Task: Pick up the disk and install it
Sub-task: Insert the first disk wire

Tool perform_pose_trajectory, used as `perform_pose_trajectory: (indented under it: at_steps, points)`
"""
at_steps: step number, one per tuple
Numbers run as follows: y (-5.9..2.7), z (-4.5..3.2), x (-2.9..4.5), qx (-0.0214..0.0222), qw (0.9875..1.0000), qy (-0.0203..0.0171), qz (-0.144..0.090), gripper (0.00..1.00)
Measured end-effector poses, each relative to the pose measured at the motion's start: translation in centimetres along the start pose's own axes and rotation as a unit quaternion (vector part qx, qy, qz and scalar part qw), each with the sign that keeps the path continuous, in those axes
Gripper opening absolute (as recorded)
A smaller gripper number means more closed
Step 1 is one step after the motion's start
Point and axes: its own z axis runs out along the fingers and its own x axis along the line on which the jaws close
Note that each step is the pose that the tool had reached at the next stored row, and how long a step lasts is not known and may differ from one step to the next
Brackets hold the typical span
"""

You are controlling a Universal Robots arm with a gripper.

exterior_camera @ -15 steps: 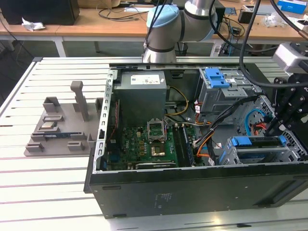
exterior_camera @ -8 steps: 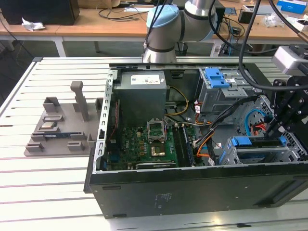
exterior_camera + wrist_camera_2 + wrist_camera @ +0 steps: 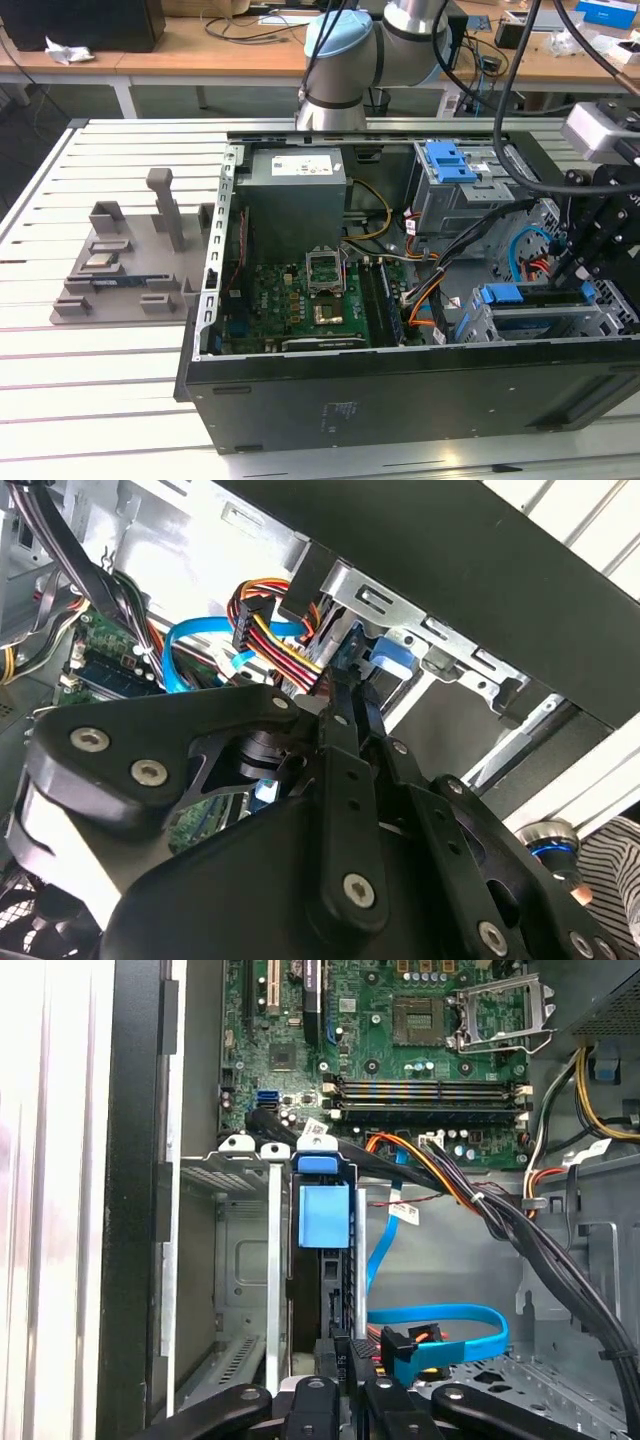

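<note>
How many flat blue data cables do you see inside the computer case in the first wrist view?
2. One blue cable loops low above the case floor near the tool. The other blue cable rises beside the drive cage. More may be hidden behind the black cables.

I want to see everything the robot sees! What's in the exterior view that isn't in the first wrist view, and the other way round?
Exterior view: the arm and the grey tray. First wrist view: the inside of the metal slot beside the disk. Both: the green motherboard, a blue cable, and the disk with its blue bracket.
</note>
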Motion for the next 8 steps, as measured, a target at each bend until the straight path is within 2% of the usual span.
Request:
perform_pose_trajectory:
  at_steps: [8]
  points:
    - [0.1, 0.37, -0.01, -0.0001, 1.0, 0.0, 0.0, 0.17]
